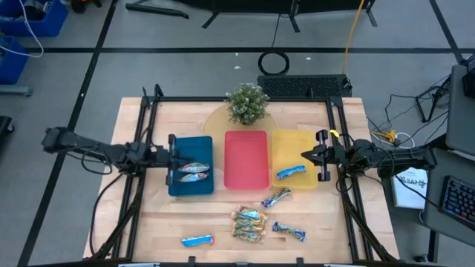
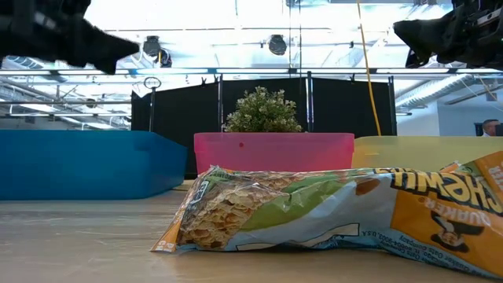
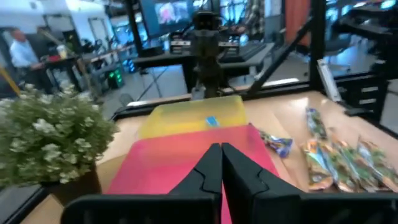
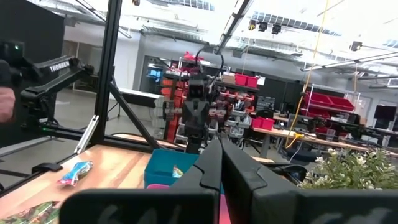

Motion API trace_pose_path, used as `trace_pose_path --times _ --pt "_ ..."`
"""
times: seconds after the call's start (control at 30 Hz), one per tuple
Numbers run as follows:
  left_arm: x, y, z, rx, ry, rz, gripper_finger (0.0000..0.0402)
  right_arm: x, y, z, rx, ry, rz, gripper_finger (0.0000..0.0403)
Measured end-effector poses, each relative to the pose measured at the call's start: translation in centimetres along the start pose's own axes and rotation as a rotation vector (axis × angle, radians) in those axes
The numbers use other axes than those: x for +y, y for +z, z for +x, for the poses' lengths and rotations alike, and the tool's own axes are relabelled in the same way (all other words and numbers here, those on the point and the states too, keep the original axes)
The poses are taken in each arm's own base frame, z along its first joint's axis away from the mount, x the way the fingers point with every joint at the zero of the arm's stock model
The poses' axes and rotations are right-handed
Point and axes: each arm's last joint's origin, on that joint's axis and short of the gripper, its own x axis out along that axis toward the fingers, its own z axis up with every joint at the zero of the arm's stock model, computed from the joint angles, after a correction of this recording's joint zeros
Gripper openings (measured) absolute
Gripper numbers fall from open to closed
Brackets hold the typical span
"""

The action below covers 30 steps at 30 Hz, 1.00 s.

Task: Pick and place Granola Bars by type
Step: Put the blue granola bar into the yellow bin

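My left gripper (image 1: 172,156) hovers shut over the left edge of the blue tray (image 1: 182,187), touching nothing. Two bars (image 1: 194,172) lie flat in that tray. My right gripper (image 1: 315,156) hangs shut above the right part of the yellow tray (image 1: 286,144), where one shiny blue bar (image 1: 291,172) lies. On the near table lie a blue-and-orange bar (image 1: 275,198), three tan bars (image 1: 249,225), another blue-and-orange bar (image 1: 289,232) and a shiny blue bar (image 1: 197,240). Each wrist view shows its own fingers closed together (image 3: 221,163) (image 4: 220,158).
The red tray (image 1: 246,176) sits between the blue and yellow trays. A potted plant (image 1: 247,103) stands behind them at the far edge. A black frame (image 1: 151,111) runs along the table's sides. One tan bar (image 2: 314,216) fills the low view's foreground.
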Motion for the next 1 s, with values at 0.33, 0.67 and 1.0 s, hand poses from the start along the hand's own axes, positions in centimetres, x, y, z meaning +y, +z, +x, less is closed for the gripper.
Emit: trace_pose_path --times 0.33,0.67,1.0 --pt "0.1 -2.9 -2.2 -0.01 -0.003 0.094 0.0004 0.0 -0.1 0.1 0.011 0.0 -0.023 0.0" --pt "0.2 -2.8 -3.1 -0.048 -0.019 0.119 0.0009 -0.4 -0.2 0.3 0.047 -0.139 -0.047 0.0" --pt "0.4 -2.8 -3.1 -0.033 0.045 0.177 0.0012 0.6 5.4 6.5 0.477 -0.336 -0.15 0.0"
